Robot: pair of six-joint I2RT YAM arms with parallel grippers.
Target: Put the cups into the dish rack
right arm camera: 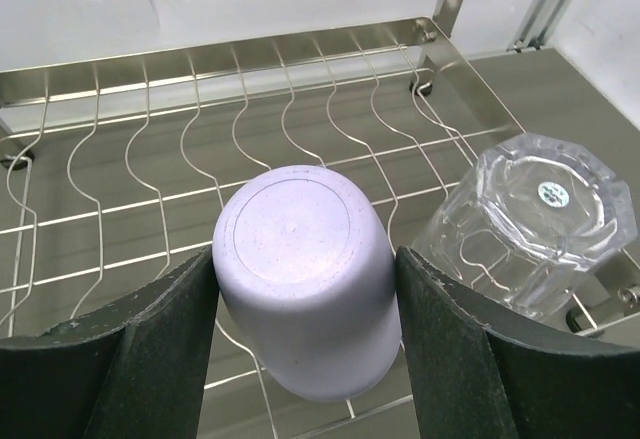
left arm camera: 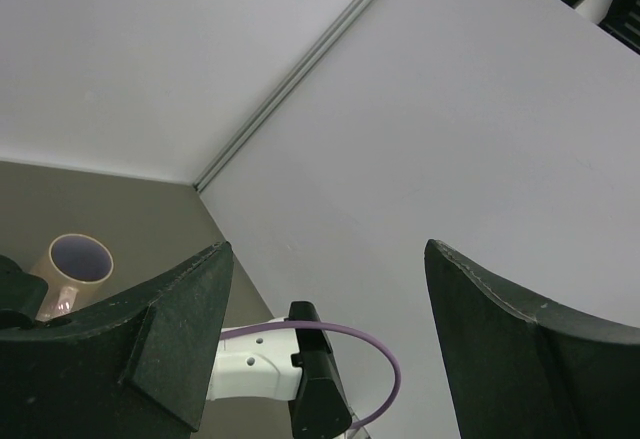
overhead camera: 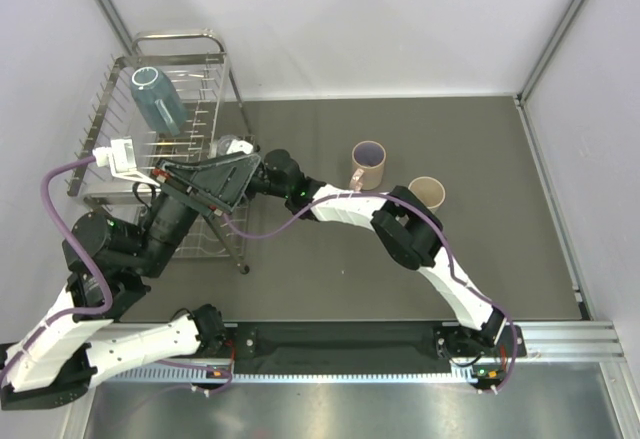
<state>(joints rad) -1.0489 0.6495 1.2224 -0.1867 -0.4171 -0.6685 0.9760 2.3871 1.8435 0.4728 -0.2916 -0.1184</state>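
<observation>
- The right pincer [right arm camera: 305,257] holds the lavender tumbler [right arm camera: 290,229] by its sides, bottom up, in the lower middle of the right wrist view. It is over the wires of the dish rack [right arm camera: 300,47]. I cannot tell whether it rests on them.
- A clear glass [right arm camera: 530,224] sits upside down in the rack, just beside the tumbler at right of frame.
- From overhead, a teal-blue cup [overhead camera: 158,99] lies in the rack at upper left.
- The pink mug [overhead camera: 368,164] and beige tumbler [overhead camera: 428,194] stand on the tabletop [overhead camera: 480,139] right of centre, well apart from the rack.
- The left pincer [left arm camera: 328,249] gapes wide and empty, facing the wall.
- The tumbler looks light, stiff and smooth-walled, so it is probably slippery. A hold across the middle of the body seems safest.
- The glass next to it looks fragile, so a knock is the risk.
- The mug looks heavier, and its handle may tip it off balance.
</observation>
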